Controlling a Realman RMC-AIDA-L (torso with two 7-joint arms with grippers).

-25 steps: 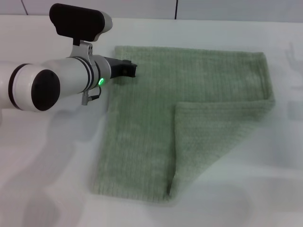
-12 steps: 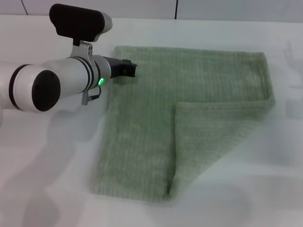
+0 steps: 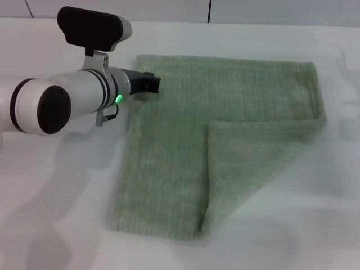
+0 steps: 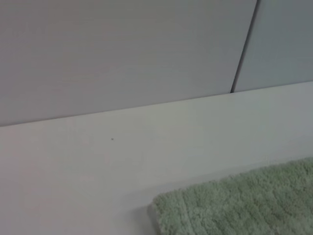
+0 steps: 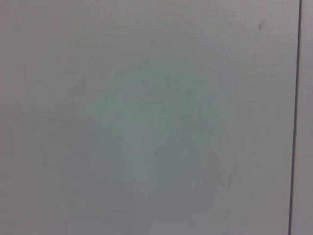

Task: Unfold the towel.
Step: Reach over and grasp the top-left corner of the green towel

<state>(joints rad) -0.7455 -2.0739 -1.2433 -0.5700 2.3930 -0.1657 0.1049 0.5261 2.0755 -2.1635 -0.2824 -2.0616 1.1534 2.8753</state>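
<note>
The pale sage-green towel (image 3: 180, 129) lies flat on the white table (image 3: 56, 185) in the head view. Its near right part is folded over as a flap (image 3: 253, 163), with the fold running diagonally from the right edge to the near edge. My left gripper (image 3: 152, 83) is dark and sits low at the towel's left edge, close to the far left corner. The left wrist view shows that corner of the towel (image 4: 244, 208) on the table. The right arm and its gripper do not show in the head view.
A pale wall (image 3: 169, 8) with a dark vertical seam stands behind the table's far edge; it also shows in the left wrist view (image 4: 122, 54). The right wrist view shows only a plain pale surface (image 5: 146, 122).
My left arm has stayed still. The towel and its folded flap have not moved.
</note>
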